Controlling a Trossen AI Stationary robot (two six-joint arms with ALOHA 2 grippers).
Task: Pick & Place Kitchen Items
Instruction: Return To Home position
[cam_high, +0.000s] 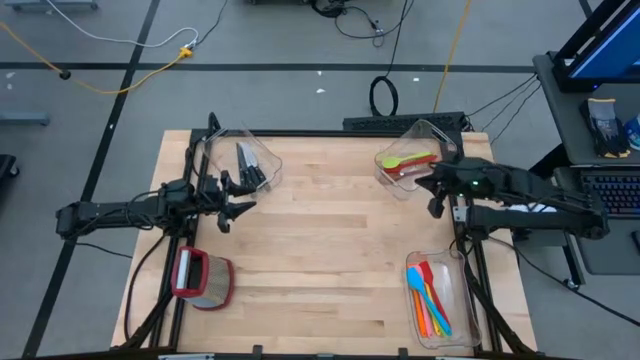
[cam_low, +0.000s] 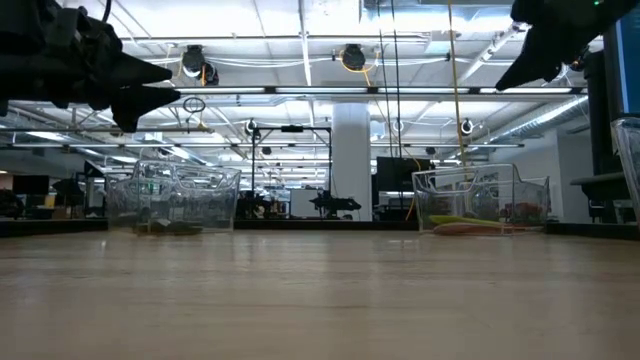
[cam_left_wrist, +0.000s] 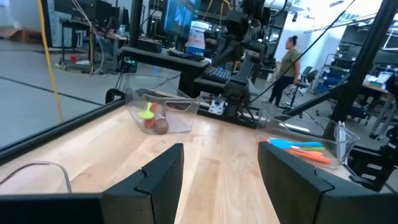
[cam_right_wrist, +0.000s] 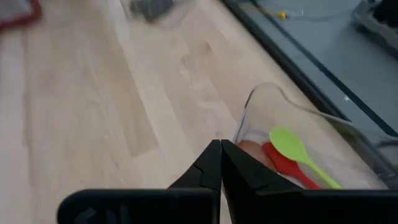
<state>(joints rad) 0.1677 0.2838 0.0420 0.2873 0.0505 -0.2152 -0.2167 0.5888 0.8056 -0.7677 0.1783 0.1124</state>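
My right gripper (cam_right_wrist: 217, 146) hangs over the near edge of the clear bin (cam_right_wrist: 273, 91), fingers pressed together on nothing. Inside that bin lie the green spoon (cam_right_wrist: 287, 144) and a red spoon (cam_right_wrist: 287, 168). My left gripper (cam_left_wrist: 221, 149) hovers well across the table (cam_high: 330, 250) from that bin, fingers half open and empty.

We see a table (cam_high: 330, 250) of pale wood, smooth, with a soft sheen and visible grain. The bins (cam_low: 500, 195) are clear, glossy plastic that catches the light. The green spoon (cam_right_wrist: 287, 144) and red spoon (cam_right_wrist: 284, 164) look like smooth, matt plastic. The left gripper (cam_left_wrist: 221, 165) and right gripper (cam_right_wrist: 219, 149) are matt black.
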